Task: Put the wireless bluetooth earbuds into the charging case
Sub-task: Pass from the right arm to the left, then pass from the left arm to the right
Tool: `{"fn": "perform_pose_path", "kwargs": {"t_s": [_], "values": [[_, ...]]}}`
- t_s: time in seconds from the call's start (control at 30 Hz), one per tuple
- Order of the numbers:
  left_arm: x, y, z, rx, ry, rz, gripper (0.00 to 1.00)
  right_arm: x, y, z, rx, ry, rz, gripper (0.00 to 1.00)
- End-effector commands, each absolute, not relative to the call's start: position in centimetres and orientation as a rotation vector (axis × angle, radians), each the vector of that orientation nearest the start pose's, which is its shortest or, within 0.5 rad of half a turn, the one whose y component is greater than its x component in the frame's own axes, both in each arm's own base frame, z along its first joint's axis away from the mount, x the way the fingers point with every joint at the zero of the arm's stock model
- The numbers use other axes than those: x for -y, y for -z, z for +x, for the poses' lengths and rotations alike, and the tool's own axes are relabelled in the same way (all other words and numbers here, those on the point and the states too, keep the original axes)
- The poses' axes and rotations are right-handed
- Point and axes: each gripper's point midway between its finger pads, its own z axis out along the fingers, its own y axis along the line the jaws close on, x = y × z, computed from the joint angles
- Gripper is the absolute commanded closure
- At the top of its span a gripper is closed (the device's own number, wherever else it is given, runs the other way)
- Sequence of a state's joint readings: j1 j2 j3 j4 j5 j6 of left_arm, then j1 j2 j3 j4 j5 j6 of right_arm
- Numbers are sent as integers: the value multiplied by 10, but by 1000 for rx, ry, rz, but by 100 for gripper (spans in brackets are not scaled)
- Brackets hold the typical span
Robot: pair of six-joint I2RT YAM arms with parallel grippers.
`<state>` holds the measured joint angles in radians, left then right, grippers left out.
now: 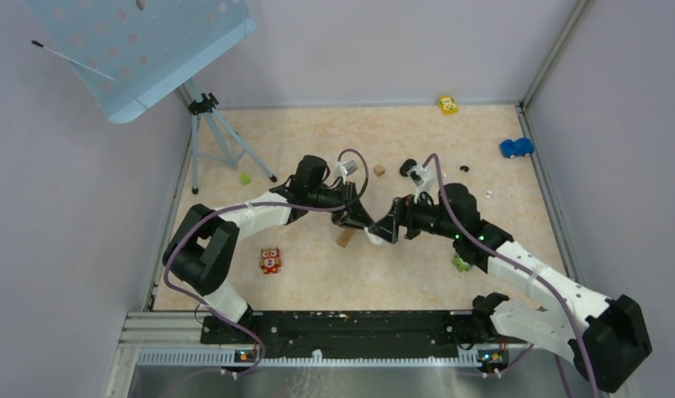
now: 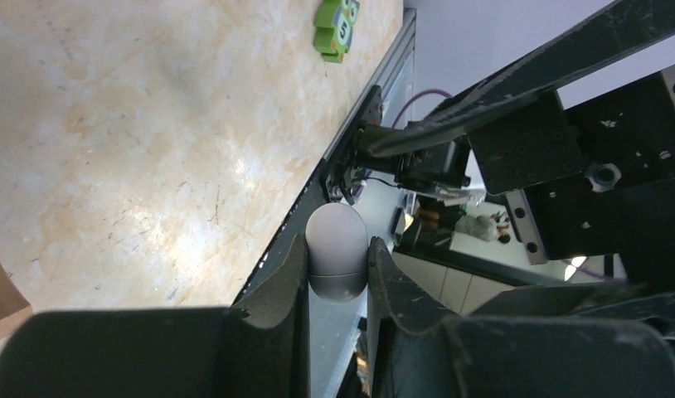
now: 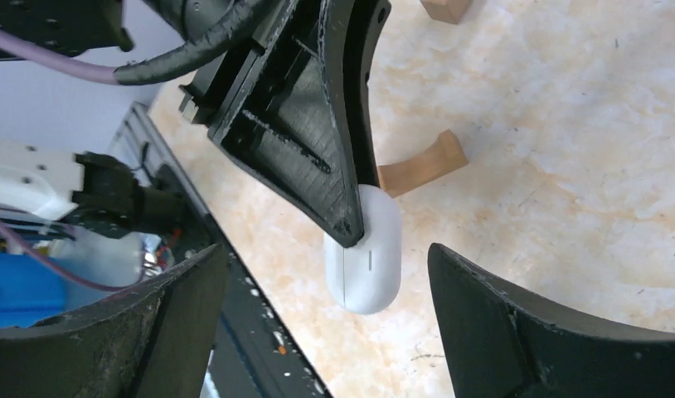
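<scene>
Charging case (image 3: 369,259) clamped in left tool (image 2: 337,246); right tool (image 3: 327,253) spread wide around it, not touching.

- We see the charging case (image 3: 369,257), a glossy white rounded capsule with its lid shut, pinched at its sides by the left gripper (image 2: 336,267).
- Well to its right lie a black earbud (image 1: 464,168) and a white earbud (image 1: 488,194), set apart from each other (both too tiny for detail).
</scene>
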<state>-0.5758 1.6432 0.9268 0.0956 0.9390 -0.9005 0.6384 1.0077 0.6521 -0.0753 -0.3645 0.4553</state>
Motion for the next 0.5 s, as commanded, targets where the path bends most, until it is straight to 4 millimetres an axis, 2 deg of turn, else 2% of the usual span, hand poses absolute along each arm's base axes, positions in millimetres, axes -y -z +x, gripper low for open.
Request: {"fn": "perform_pose_path", "kwargs": {"t_s": [0.0,0.23,0.27,0.37,0.47], "values": [[341,-198,217,-2284,1867,556,100,-251,-208,211,-1932,-1244,-290,12],[342,-247,207,-2035,1978,760,100,-234,-249,196,-1636,-1554,-164,14],[342,-252,207,-2013,1979,772,100,-233,-246,194,-1639,-1580,-141,15],[342,-260,206,-1970,1997,787,100,-233,-254,184,-1555,-1679,-124,19],[342,-267,205,-1937,2021,788,100,-230,-255,183,-1526,-1754,-35,22]]}}
